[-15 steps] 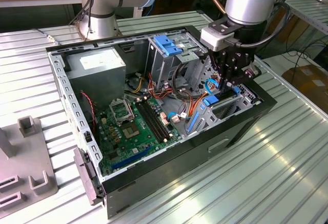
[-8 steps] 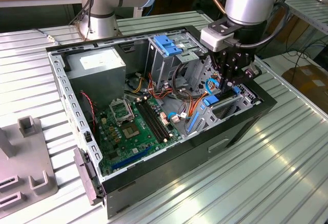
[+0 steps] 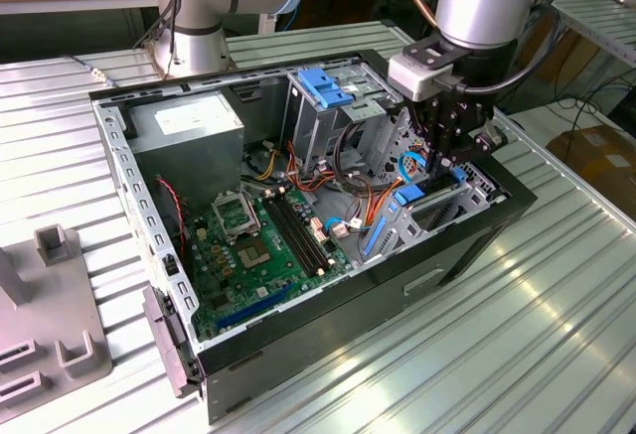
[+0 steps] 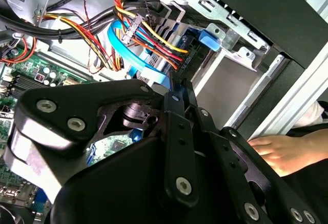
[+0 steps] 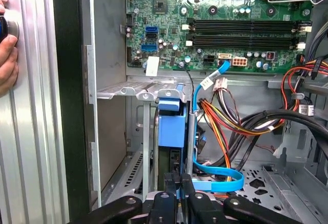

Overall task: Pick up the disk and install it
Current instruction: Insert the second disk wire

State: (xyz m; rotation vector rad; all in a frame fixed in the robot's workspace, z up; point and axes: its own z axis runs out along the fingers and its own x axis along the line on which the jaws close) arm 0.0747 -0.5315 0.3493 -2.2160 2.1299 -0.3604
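Blue-framed disk [image 5: 170, 124] sits edgewise in the bay, under your closed fingers; keep it square to the bay [image 3: 437, 206], clear of cables [image 5: 225, 126].

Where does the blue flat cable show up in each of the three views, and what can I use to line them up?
Exterior view: blue flat cable loops inside the open case, towards the exterior view's right, below the arm.
Second wrist view: it curves beside the red and yellow wires.
First wrist view: it runs down from the green motherboard and folds flat.
Shared landmark: the green motherboard.
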